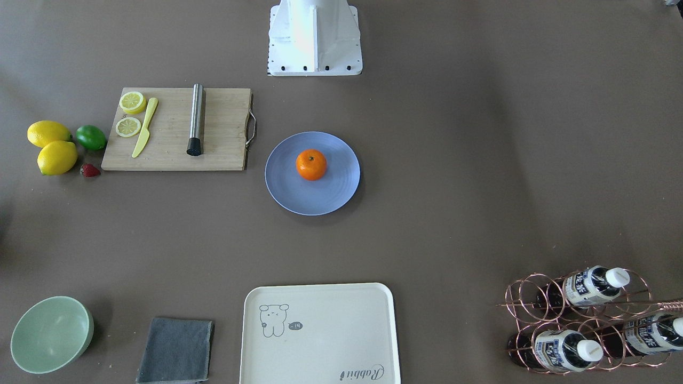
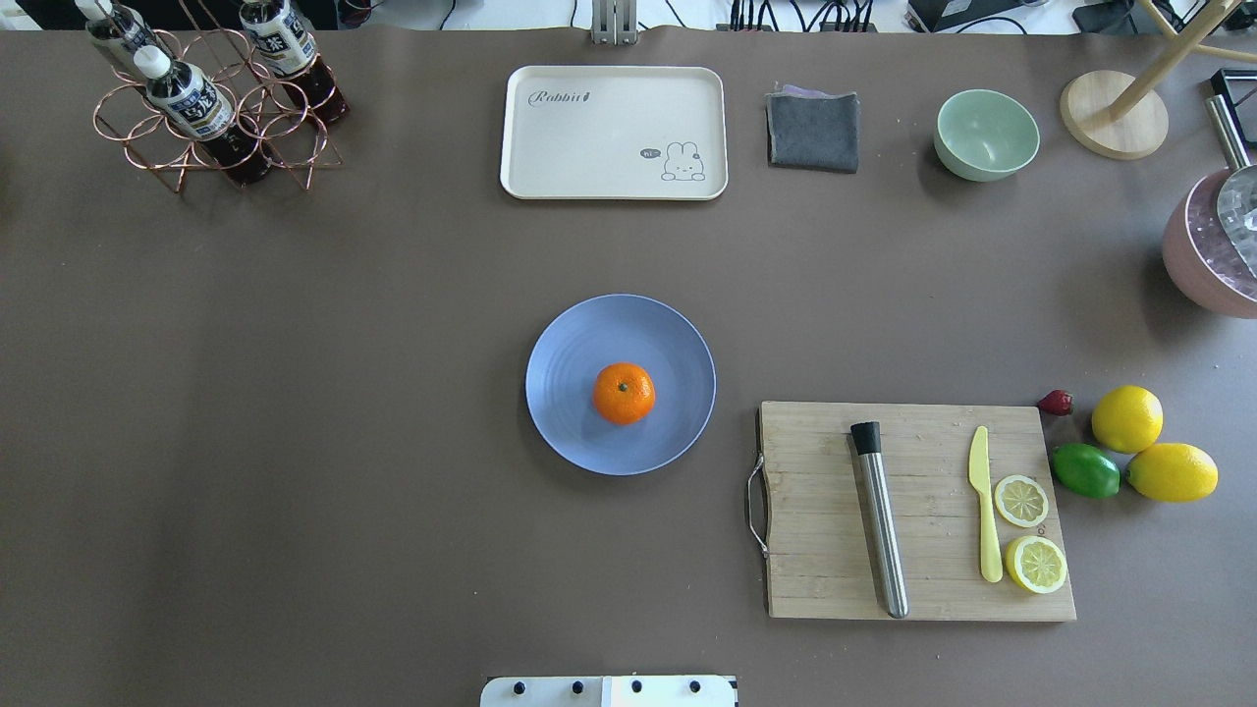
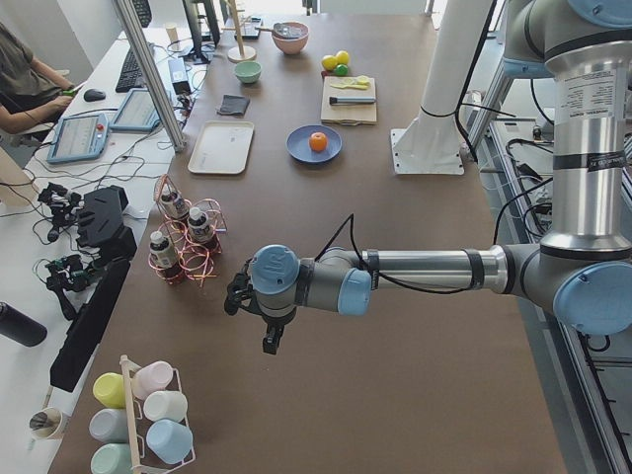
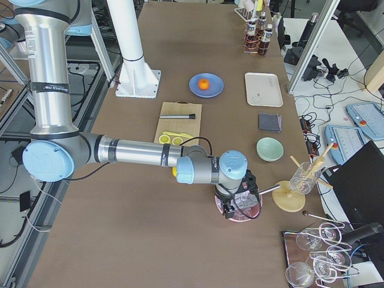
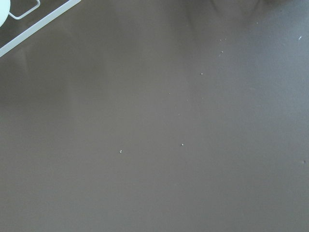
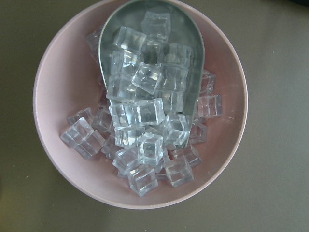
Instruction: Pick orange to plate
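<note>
We look over a wide brown table (image 2: 295, 393) with both arms stretched out to its ends. The left arm (image 3: 425, 269) reaches over bare tabletop near a copper rack (image 2: 177, 147) of bottles. Its gripper (image 3: 269, 338) hangs above the surface, and we cannot tell whether its fingers are spread or closed. The right arm (image 4: 138, 153) holds its gripper (image 4: 230, 209) over a pink bowl (image 6: 63, 96) of ice cubes with a metal scoop (image 6: 190, 43) in it. We cannot tell that claw's state either.

A wooden board (image 2: 815, 530) lies on the robot's right, and a cream tray (image 2: 589, 147) sits at the far edge. The blue plate (image 2: 570, 393) is at the table's middle, just beside the board's handle end.

Past the tray we see a green bowl (image 2: 986, 135) and a grey cloth (image 2: 813, 130). On the board lie a steel rod (image 2: 881, 520), a yellow knife (image 2: 984, 511) and two lemon slices (image 2: 1021, 500). Two lemons (image 2: 1126, 418) sit beside the board, touching a lime (image 2: 1085, 470).

The orange (image 2: 624, 393) rests on the plate, near its centre, stem dimple up, well apart from both grippers. A strawberry (image 2: 1056, 402) lies at the board's corner.
</note>
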`<state>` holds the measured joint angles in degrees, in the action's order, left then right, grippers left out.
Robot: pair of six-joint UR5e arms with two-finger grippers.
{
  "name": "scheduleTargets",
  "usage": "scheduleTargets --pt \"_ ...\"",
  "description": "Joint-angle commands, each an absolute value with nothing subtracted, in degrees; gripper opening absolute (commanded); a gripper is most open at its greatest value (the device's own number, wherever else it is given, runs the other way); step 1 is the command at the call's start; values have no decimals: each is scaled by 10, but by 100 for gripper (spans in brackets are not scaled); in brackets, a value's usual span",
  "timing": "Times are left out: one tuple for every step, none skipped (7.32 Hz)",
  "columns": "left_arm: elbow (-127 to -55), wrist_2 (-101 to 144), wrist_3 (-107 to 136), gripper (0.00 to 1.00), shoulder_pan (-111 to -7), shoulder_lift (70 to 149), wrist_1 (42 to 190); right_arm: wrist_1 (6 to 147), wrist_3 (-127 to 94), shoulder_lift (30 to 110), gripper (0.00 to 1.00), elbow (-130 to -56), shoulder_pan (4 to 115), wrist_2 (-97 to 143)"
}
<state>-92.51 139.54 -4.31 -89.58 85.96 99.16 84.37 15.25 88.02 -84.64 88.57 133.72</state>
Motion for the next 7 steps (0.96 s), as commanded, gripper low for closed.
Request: scheduleTargets --pt "-924 1396 -44 98 -899 862 981 843 154 880 100 -846 885 1337" --pt "-923 1396 -44 98 -899 860 981 843 154 880 100 -848 885 1338" --pt "-923 1396 -46 98 -902 858 982 845 153 880 100 -856 885 1339" --pt "-922 1396 -47 98 -903 858 983 848 149 874 100 -864 881 1340" --pt "-922 1396 -47 98 -903 858 983 850 149 871 100 -866 879 1344" --pt "-922 1395 -47 98 -903 858 983 907 152 854 100 -880 874 1346" --pt "-925 1396 -47 98 -903 858 983 924 161 854 100 -883 875 1340"
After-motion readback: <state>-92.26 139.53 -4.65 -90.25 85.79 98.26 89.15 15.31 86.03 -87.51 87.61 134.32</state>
